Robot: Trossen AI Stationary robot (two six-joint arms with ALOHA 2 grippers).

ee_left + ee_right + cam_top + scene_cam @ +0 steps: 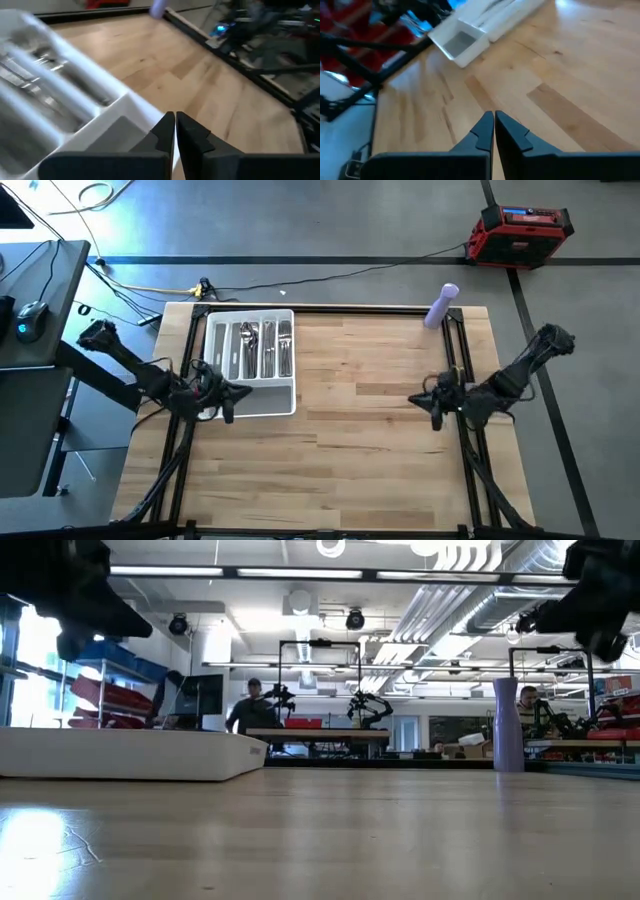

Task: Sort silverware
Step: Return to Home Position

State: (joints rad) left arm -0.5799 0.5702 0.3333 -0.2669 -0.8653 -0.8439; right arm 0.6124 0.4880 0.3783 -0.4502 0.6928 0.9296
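The silverware lies sorted in the long compartments of a white tray at the table's far left; in the left wrist view the silverware shows blurred in the tray. My left gripper hovers shut over the tray's near compartment, its fingers together with nothing between them. My right gripper hangs shut above the bare table near the right edge, also empty.
A lavender bottle stands upright at the table's far right corner, seen also in the low view. A black frame rail runs along the right side. Bare wood lies between the two grippers.
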